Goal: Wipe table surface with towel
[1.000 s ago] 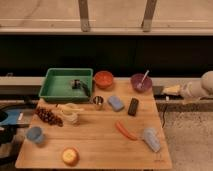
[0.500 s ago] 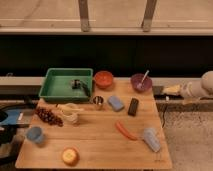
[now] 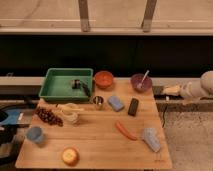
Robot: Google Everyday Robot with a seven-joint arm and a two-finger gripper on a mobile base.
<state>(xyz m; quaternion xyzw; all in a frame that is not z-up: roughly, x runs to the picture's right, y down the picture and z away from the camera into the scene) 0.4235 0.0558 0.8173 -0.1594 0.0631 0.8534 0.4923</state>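
The wooden table (image 3: 100, 142) holds several small items. No towel is plainly visible; a pale blue-grey item (image 3: 151, 138) lies near the front right corner and a blue sponge-like block (image 3: 115, 103) lies at mid table. My gripper (image 3: 170, 90) reaches in from the right on a white arm (image 3: 200, 87). It hovers just off the table's back right corner, to the right of the purple bowl (image 3: 141, 82), and touches nothing.
A green tray (image 3: 50, 90) sits back left. Also here are an orange bowl (image 3: 104, 78), a metal cup (image 3: 98, 102), a black block (image 3: 133, 106), a carrot (image 3: 125, 130), grapes (image 3: 48, 116), a banana on a pale dish (image 3: 70, 113), a blue cup (image 3: 35, 135) and an apple (image 3: 70, 156).
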